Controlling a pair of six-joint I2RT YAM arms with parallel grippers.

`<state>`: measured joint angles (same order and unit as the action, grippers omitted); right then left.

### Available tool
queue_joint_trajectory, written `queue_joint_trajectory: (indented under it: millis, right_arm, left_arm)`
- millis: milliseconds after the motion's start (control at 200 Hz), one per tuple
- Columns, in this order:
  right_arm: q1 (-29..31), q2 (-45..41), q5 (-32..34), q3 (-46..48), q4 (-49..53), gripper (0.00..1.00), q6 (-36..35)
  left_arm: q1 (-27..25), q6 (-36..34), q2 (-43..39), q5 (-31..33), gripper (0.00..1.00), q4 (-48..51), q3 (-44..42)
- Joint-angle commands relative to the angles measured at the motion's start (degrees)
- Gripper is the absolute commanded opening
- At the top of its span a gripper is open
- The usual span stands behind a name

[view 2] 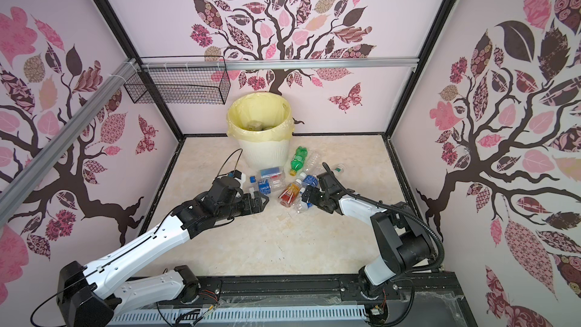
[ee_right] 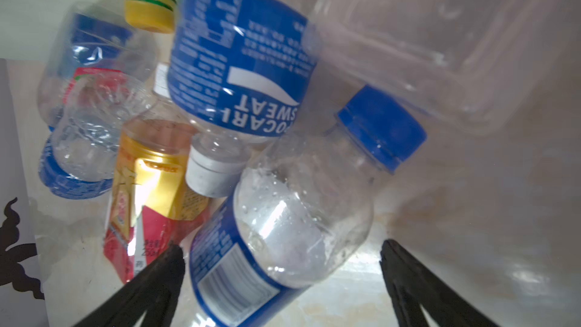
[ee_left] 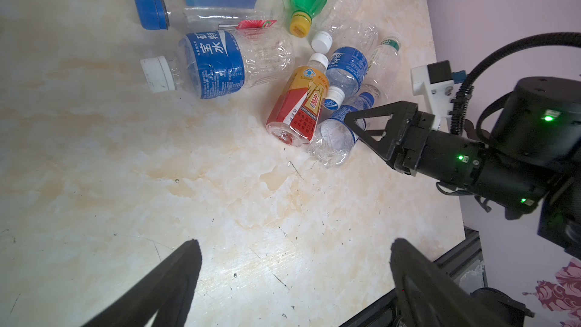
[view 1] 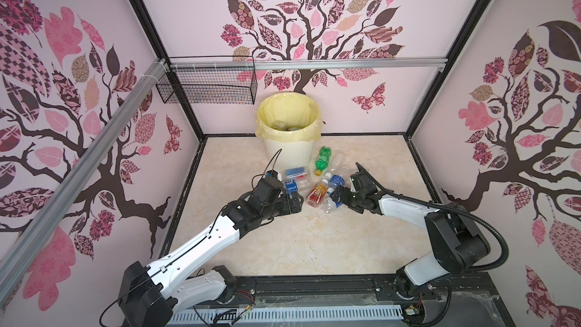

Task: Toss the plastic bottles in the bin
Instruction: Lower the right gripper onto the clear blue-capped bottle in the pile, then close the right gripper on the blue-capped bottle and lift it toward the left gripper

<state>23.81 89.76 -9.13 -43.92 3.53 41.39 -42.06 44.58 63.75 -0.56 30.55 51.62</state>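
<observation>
The cream ribbed bin (view 1: 287, 155), lined with a yellow bag, stands at the back with some bottles inside. In front of it lie several plastic bottles: a green one (view 1: 323, 158), an amber-red labelled one (view 1: 317, 195) and clear blue-labelled ones (view 1: 335, 183). My right gripper (ee_right: 281, 246) is open, its fingers on either side of a small clear bottle with a blue cap (ee_right: 301, 215), not closed on it. My left gripper (ee_left: 297, 243) is open over bare floor, short of a large blue-labelled bottle (ee_left: 217, 64). In both top views the grippers flank the pile.
A black wire mesh basket (view 1: 207, 86) hangs from the aluminium rail at the back left. Patterned walls close in the floor on three sides. A black frame edge (view 1: 314, 284) runs along the front by the arm bases.
</observation>
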Motion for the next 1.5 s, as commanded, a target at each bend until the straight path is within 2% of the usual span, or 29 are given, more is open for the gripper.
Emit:
queue_joint_trajectory:
  millis: [0, 255, 725, 1170, 1495]
  right_arm:
    - [0.1, 3.1, -0.5, -2.0, 0.9, 0.99, -0.4]
    - [0.1, 3.8, 0.6, -1.0, 0.2, 0.88, -1.9]
    - [0.1, -2.5, 2.6, 0.3, 2.3, 0.63, -5.5]
    - [0.1, -5.0, 1.7, 0.2, 3.3, 0.57, -6.2]
    - [0.2, -10.8, -2.6, -6.6, 6.5, 0.57, -4.2]
  left_arm:
    - [-0.3, -0.2, 0.3, -1.1, 0.97, -1.7, -1.5]
    - [-0.2, -0.5, 1.6, -1.9, 0.97, -1.4, -1.0]
    - [-0.2, 0.8, 0.5, -1.8, 0.97, -3.2, -3.4]
    - [-0.3, 0.0, -2.3, -1.9, 0.97, -3.2, -4.7]
    - [-0.4, -0.7, -2.3, -4.3, 0.97, -6.0, -3.7]
